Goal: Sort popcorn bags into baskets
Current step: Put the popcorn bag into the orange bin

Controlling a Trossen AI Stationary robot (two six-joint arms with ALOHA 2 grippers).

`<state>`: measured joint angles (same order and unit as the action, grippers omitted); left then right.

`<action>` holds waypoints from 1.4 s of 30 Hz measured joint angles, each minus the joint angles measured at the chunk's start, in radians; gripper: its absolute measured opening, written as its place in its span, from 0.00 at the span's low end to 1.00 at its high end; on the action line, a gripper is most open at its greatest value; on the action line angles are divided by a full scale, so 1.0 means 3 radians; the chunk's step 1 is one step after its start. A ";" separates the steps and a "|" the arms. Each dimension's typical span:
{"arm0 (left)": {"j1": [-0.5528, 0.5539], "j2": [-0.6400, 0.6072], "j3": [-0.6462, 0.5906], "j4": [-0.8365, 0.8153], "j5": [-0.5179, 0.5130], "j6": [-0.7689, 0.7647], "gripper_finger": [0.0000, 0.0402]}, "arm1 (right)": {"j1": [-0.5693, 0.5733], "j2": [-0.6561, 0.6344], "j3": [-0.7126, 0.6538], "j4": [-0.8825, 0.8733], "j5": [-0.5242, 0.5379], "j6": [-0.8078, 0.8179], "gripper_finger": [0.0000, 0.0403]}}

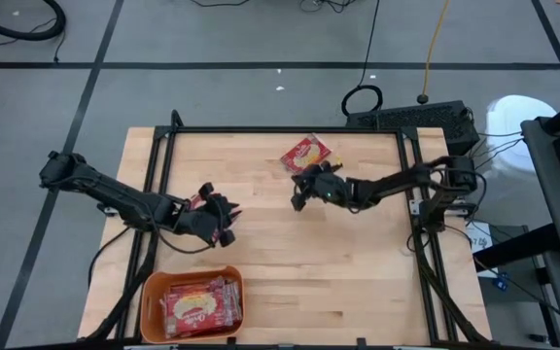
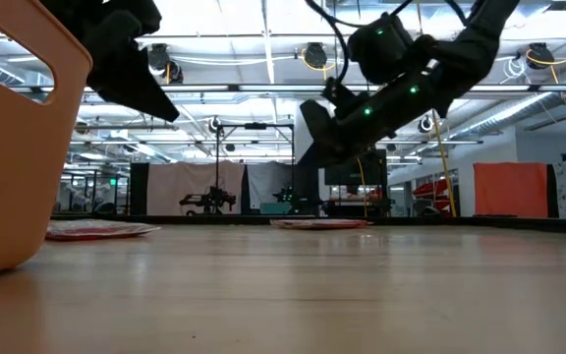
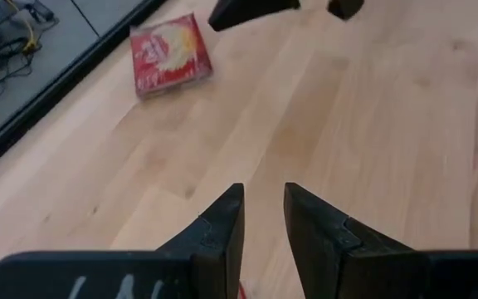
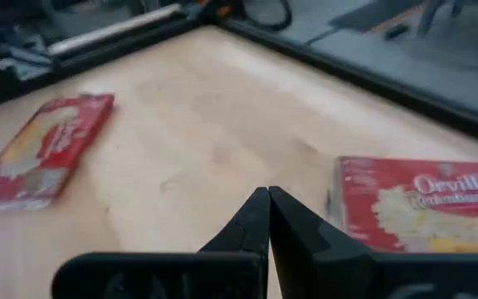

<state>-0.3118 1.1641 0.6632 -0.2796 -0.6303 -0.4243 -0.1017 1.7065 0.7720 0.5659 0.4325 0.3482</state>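
One red popcorn bag (image 1: pixel 306 154) lies flat near the table's far edge, also in the right wrist view (image 4: pixel 421 203) and the left wrist view (image 3: pixel 171 54). My right gripper (image 1: pixel 297 199) (image 4: pixel 268 199) hovers shut just on its near side, above the wood. A second bag (image 4: pixel 40 149) (image 2: pixel 101 229) lies flat at mid-left, mostly hidden in the high view (image 1: pixel 194 201) by my left arm. Well above it my left gripper (image 1: pixel 227 222) (image 3: pixel 264 195) is narrowly open with nothing between its fingers. The orange basket (image 1: pixel 144 301) at the near left holds several bags (image 1: pixel 200 306).
Black frame rails (image 1: pixel 280 129) run along the table's far, left and right sides. A keyboard (image 1: pixel 416 119) and cables lie beyond the far right corner. Bare wood (image 1: pixel 338 282) spreads over the middle and near right. The basket's wall (image 2: pixel 18 147) fills the low view's left.
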 joint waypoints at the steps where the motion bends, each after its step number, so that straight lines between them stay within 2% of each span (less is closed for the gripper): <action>1: 0.0000 0.0000 0.0000 -0.0040 0.0008 -0.0034 0.23 | -0.0041 0.0000 0.0028 -0.0068 -0.0081 0.0015 0.00; 4: 0.0040 0.0000 0.0000 -0.0298 0.0231 -0.0342 0.23 | -0.0099 0.0000 0.0035 -0.0048 -0.0325 0.0023 0.00; 9: 0.0169 0.0003 0.0000 -0.0894 0.0892 -0.0906 0.23 | -0.0021 0.0000 0.0035 -0.0042 -0.0320 0.0024 0.00; 16: 0.0279 0.0012 -0.0030 -0.1605 0.0969 -0.1499 0.23 | 0.0102 0.0000 0.0035 0.0020 -0.0318 0.0023 0.00; 23: 0.0584 0.0033 -0.0378 -0.1561 0.1153 -0.2013 0.23 | 0.0241 0.0001 0.0035 0.0159 -0.0318 0.0012 0.00; 27: 0.0739 0.0032 -0.0505 -0.1549 0.1167 -0.2145 0.23 | 0.0310 0.0000 0.0035 0.0169 -0.0314 0.0000 0.00; 30: 0.0898 0.0031 -0.0636 -0.1322 0.1152 -0.1980 0.23 | 0.0346 0.0000 0.0035 0.0173 -0.0308 -0.0015 0.00; 33: 0.1089 0.0023 -0.0811 -0.0734 0.1096 -0.1610 0.23 | 0.0368 0.0000 0.0035 0.0197 -0.0305 -0.0028 0.00; 36: 0.1257 0.0029 -0.0949 -0.0069 0.1114 -0.1013 0.23 | 0.0392 0.0001 0.0035 0.0195 -0.0301 -0.0037 0.00; 39: 0.1303 0.0035 -0.0928 0.0371 0.1092 -0.0319 0.23 | 0.0427 0.0000 0.0035 0.0195 -0.0302 -0.0107 0.00; 42: 0.1235 0.0017 -0.0792 0.0514 0.0980 -0.0068 0.23 | 0.0482 0.0049 0.0035 0.0210 -0.0305 -0.0280 0.00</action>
<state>0.0587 1.1690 0.4255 -0.1254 -0.3364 -0.4448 0.0428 1.7213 0.7826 0.6289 0.3410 0.2642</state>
